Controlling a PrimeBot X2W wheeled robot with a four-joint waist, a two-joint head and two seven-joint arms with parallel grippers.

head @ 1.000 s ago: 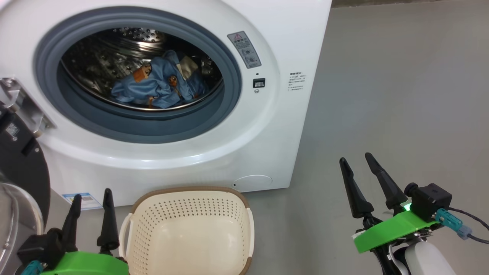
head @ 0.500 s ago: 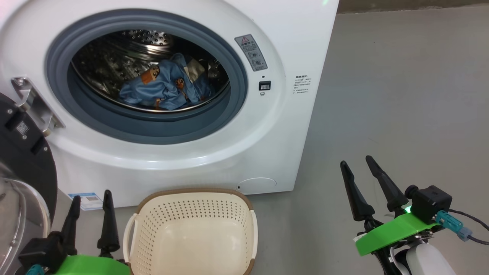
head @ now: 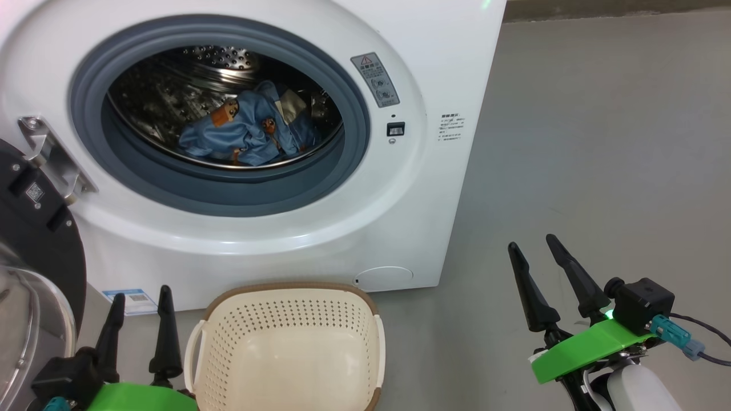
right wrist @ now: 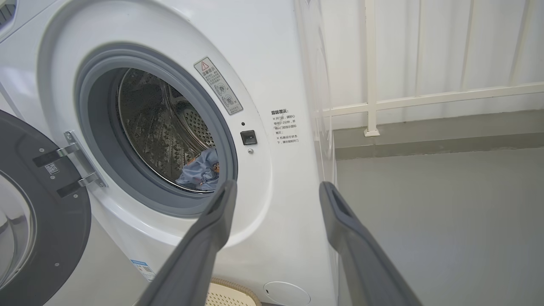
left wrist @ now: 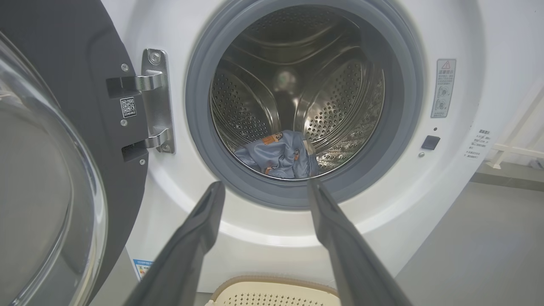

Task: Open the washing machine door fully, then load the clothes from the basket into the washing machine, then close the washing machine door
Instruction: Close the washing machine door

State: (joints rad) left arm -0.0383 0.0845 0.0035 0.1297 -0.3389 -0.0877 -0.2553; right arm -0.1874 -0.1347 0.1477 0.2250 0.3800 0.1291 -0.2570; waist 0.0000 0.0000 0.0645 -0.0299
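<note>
Technician: Shifted since the earlier frame: the robot as a whole. The machine and the basket sit slightly further right in the head view. The washing machine (head: 445, 57) and the basket (head: 285, 317) have kept their places relative to one another.

Inspector: Report door status.

Technician: The washing machine door (head: 40, 240) stands swung open at the machine's left, dark inner face toward the camera, carried on the metal hinge (head: 48, 154). Its glass bowl (head: 23, 331) bulges out at the lower left of the head view.

Inspector: Location of the clothes?

Technician: The clothes (head: 240, 128) lie in a bunched heap on the bottom of the perforated steel drum (head: 165, 97), behind the grey gasket (head: 228, 197). Light-blue fabric with orange-brown figures is visible, and a pale piece shows at the heap's upper right.

Inspector: Basket?

Technician: It stands on the grey floor (head: 599, 142) just in front of the machine, below the drum opening and near the round cover (head: 384, 278). Its perforated walls and plain bottom are only partly in view.

Inspector: State of the fingers?

Technician: The left gripper (head: 142, 292) sits low, just beside the basket's left side. Its fingers are released, spread apart, with nothing between them. In the left wrist view they frame the lower edge of the drum opening. The right gripper (head: 531, 241) hangs over the floor to the right of the machine, well apart from the basket. Its fingers are likewise spread and grasp nothing.
</note>
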